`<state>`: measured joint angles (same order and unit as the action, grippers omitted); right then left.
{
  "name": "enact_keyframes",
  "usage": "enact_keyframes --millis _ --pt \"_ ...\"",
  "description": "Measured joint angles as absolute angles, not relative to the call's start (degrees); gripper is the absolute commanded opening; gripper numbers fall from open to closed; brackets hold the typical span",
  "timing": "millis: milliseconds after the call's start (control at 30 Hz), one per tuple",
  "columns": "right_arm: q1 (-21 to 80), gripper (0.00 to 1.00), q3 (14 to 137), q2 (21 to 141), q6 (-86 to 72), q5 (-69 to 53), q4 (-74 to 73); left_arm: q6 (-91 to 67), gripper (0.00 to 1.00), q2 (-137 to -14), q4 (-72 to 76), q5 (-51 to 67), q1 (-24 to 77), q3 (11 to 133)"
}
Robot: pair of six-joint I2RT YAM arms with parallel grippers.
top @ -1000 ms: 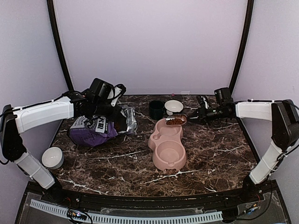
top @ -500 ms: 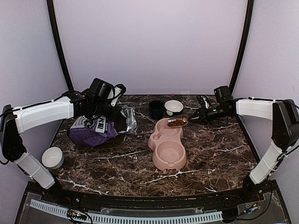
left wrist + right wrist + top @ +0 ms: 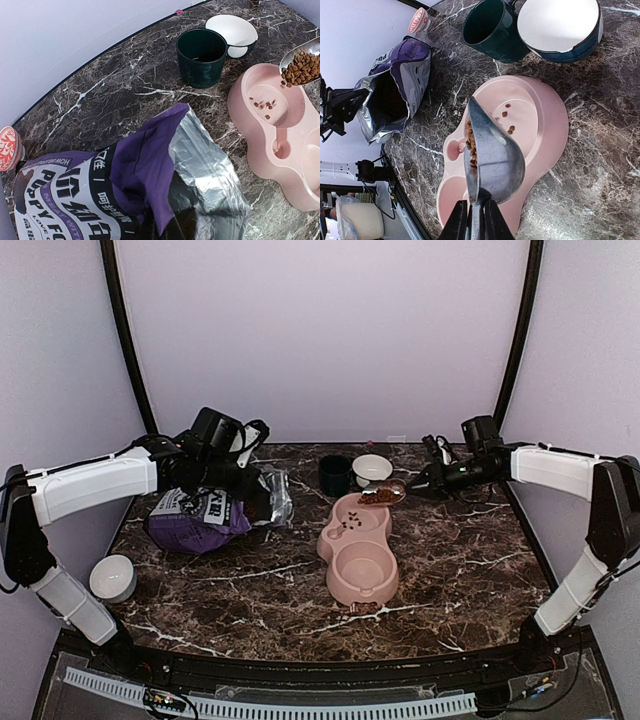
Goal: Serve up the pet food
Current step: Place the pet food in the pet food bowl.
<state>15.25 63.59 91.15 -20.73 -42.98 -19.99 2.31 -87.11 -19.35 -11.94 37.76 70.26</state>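
My right gripper (image 3: 472, 212) is shut on the handle of a metal scoop (image 3: 500, 160). The scoop is tipped on its side over the far basin of the pink double bowl (image 3: 335, 585). Reddish-brown pet food (image 3: 471, 145) fills the scoop, and a few pellets (image 3: 264, 104) lie in that basin. The near basin looks bare. The purple-and-grey bag (image 3: 205, 510) lies on its side to the left with its foil mouth (image 3: 210, 165) open. My left gripper (image 3: 255, 502) is shut on the rim of that mouth, with its fingers hidden in the left wrist view.
A dark green cup (image 3: 335, 475) and a white bowl (image 3: 373, 469) stand just behind the pink bowl. Another white bowl (image 3: 112, 577) sits at the table's near left edge. A small red-and-white object (image 3: 7, 148) lies behind the bag.
The right gripper has rolled the scoop over and lifted slightly. A few pellets have dropped into the far basin. The left arm and the bag have not moved.
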Motion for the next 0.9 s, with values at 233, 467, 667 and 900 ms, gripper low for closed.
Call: enact_keyframes --millis 233,467,667,900 --pt "15.25 0.0 63.92 91.15 -19.42 -41.63 -21.71 2.31 0.0 -86.98 -19.22 -11.9 37.74 70.06" --pt "15.27 0.0 66.08 91.15 -18.2 -40.18 -23.81 2.31 0.0 -86.87 -18.96 -11.53 37.65 69.87" --pt "15.66 0.0 66.94 91.15 -16.91 -38.83 -24.8 2.26 0.0 -86.87 -18.96 -11.11 37.5 69.87" --pt "17.1 0.0 68.77 91.29 -15.88 -37.34 -27.33 2.11 0.0 -86.87 -18.94 -10.92 37.5 69.8"
